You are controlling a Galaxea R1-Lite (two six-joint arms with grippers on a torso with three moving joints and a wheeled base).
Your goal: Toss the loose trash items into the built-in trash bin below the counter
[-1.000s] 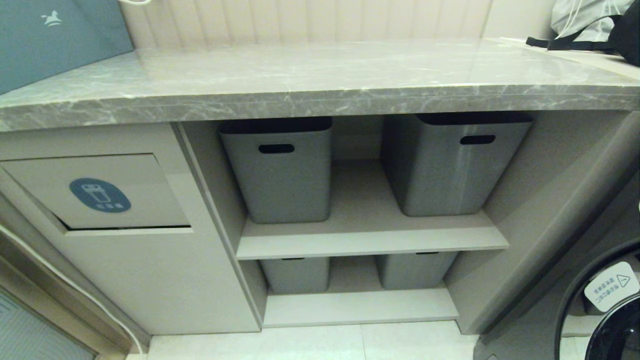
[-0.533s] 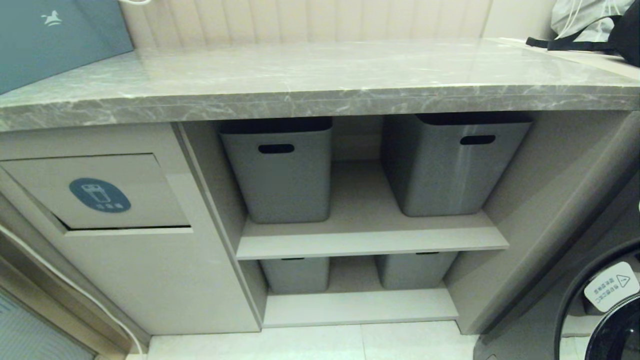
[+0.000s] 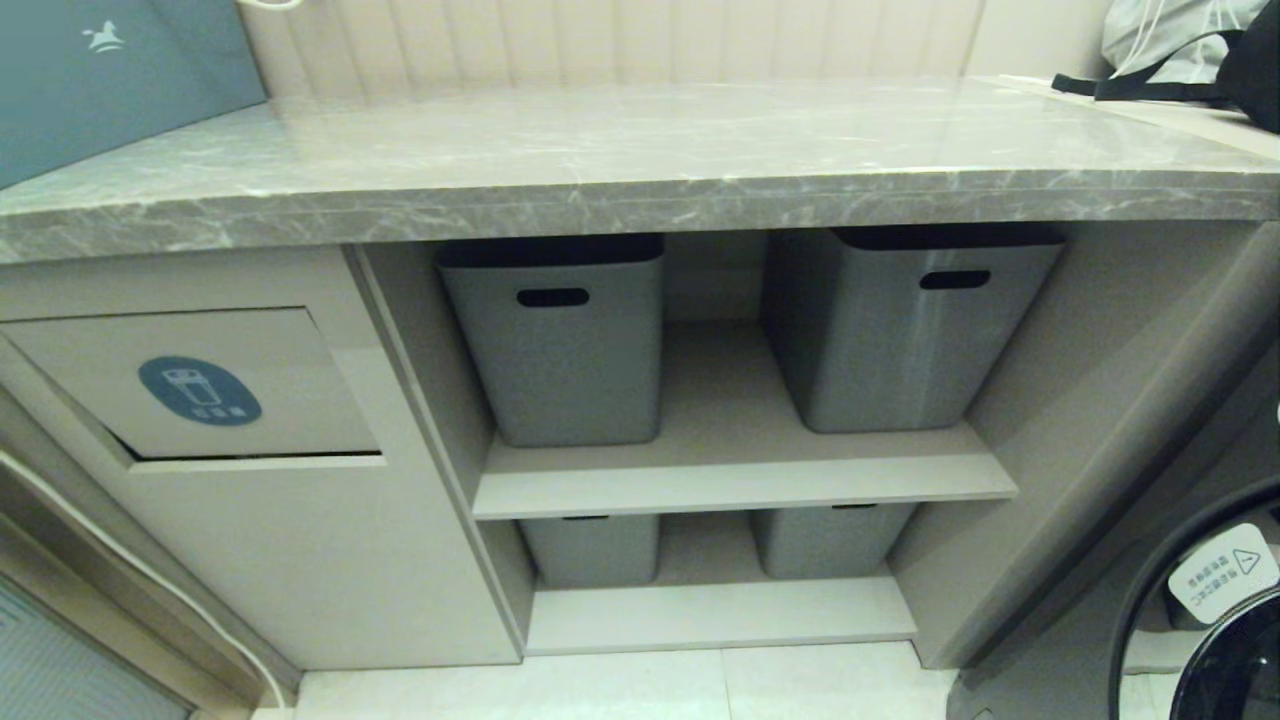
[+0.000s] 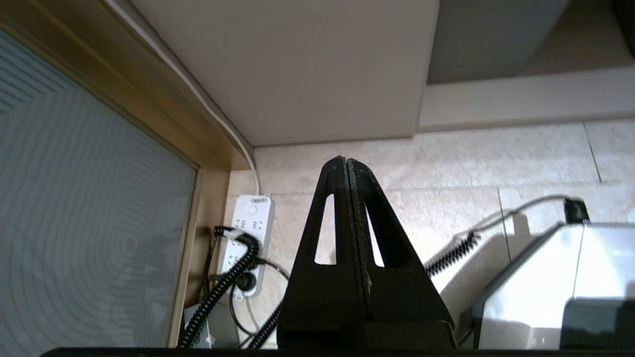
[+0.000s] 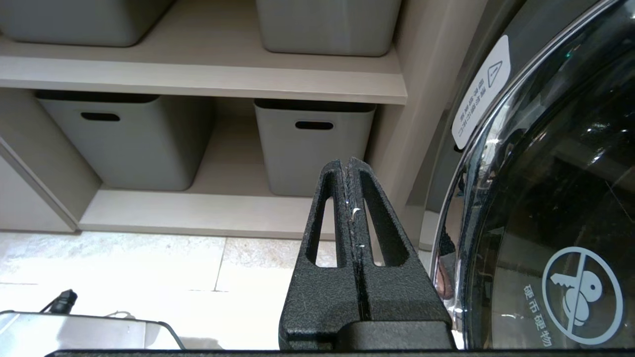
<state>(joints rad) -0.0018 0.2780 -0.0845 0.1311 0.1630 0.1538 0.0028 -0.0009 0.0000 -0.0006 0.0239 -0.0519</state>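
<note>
**Left jaws** (image 4: 346,163): clenched flat together, nothing between them. Low near the floor, tips aimed toward the foot of the beige cabinet side (image 4: 297,64). White power strip (image 4: 248,233) on the floor tiles at 9 o'clock of the tips, coiled black cable (image 4: 223,282) over it.

**Right jaws** (image 5: 346,166): clenched, empty, parked low. Two lower grey plastic tubs (image 5: 312,144) beyond the tips at 12 o'clock; washing-machine door glass (image 5: 545,198) at 3 o'clock.

Neither arm enters the head view.

**Table** (image 3: 640,140): grey veined marble slab with a thick front edge. Teal bag (image 3: 100,80) at its 10 o'clock corner, black-strapped bag (image 3: 1200,60) at 2 o'clock.

**Built-in trash bin** (image 3: 190,385): beige flap with a round blue sticker, under the slab at 8 o'clock of the head view, lower edge slightly ajar.

**Shelves** (image 3: 740,480): two upper grey tubs (image 3: 555,340) at centre.

**Loose trash items**: no cardboard scraps visible in any view, on the slab or on the floor; their location cannot be told. Judged from the task, such scraps would be very light, thin and easily crushed; best pinched across an edge or a raised curl, gently. With none in sight, the task looks near its end, or the scraps lie out of frame.
</note>
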